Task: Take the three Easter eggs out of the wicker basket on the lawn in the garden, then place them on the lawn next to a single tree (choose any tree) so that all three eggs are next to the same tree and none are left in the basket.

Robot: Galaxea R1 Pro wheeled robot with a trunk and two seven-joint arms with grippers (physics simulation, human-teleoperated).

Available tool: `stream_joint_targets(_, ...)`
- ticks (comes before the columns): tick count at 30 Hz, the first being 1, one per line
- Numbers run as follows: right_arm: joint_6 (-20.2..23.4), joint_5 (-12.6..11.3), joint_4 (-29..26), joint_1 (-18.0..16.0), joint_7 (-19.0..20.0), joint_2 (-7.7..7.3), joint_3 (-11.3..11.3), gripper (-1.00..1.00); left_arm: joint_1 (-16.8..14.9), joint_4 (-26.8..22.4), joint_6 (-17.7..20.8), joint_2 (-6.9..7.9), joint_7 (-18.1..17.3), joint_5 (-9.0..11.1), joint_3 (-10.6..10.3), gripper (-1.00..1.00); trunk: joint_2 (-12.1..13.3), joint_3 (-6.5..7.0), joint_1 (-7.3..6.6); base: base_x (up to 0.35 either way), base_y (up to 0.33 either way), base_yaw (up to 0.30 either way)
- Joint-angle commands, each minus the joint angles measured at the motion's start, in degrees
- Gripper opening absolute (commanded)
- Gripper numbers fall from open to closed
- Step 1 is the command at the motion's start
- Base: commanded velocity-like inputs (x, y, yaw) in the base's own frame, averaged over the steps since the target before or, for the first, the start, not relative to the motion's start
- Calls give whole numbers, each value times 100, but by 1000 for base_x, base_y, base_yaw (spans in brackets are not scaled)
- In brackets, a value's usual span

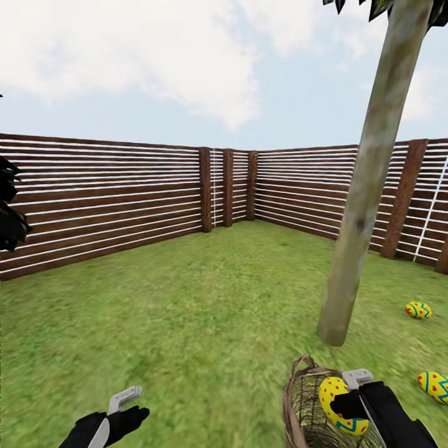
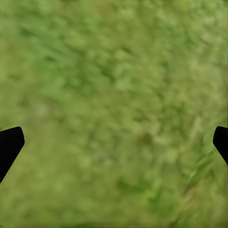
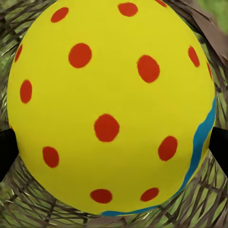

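The brown wicker basket (image 1: pixel 303 407) stands on the lawn (image 1: pixel 205 298) just in front of the tree (image 1: pixel 367 186) with its pale trunk. My right gripper (image 1: pixel 348 395) is shut on a yellow Easter egg (image 1: pixel 335 393) with red dots, held at the basket's rim. In the right wrist view that egg (image 3: pixel 111 104) sits between the fingertips (image 3: pixel 7 147), with wicker (image 3: pixel 28 204) behind it. Two more Easter eggs lie on the grass right of the trunk, one farther off (image 1: pixel 418 309) and one nearer (image 1: pixel 434 386). My left gripper (image 1: pixel 130 406) hangs open and empty over bare grass (image 2: pixel 114 95).
A dark brown slatted fence (image 1: pixel 112 205) with thick posts encloses the garden on the far and right sides. Black foliage (image 1: pixel 9 211) pokes in at the left edge. Open grass stretches between me and the fence.
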Motion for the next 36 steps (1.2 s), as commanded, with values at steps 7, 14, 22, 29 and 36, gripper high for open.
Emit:
stream_joint_targets(7,19,59,-9,-3,50,2,-14,-100,0,18,41,-5,-22,15,23,100,279,120,-155,0,113,0)
stream_joint_targets(14,19,57,-9,-3,43,2,-12,-100,-4,117,35,-5,-14,7,17,100,560,245,-309,0,54,0)
stream_joint_targets(22,19,54,-9,-3,43,2,-19,-100,-3,123,26,-14,-14,7,22,100,881,389,-485,-173,0,0)
stream_joint_targets(29,19,53,-9,-3,42,2,-16,-100,-3,125,26,-14,-20,7,23,100,1161,514,-639,-2,0,0)
stream_joint_targets(36,22,52,-9,-3,41,2,-13,-100,-1,125,26,-14,-21,7,23,100,1442,640,-792,0,0,0)
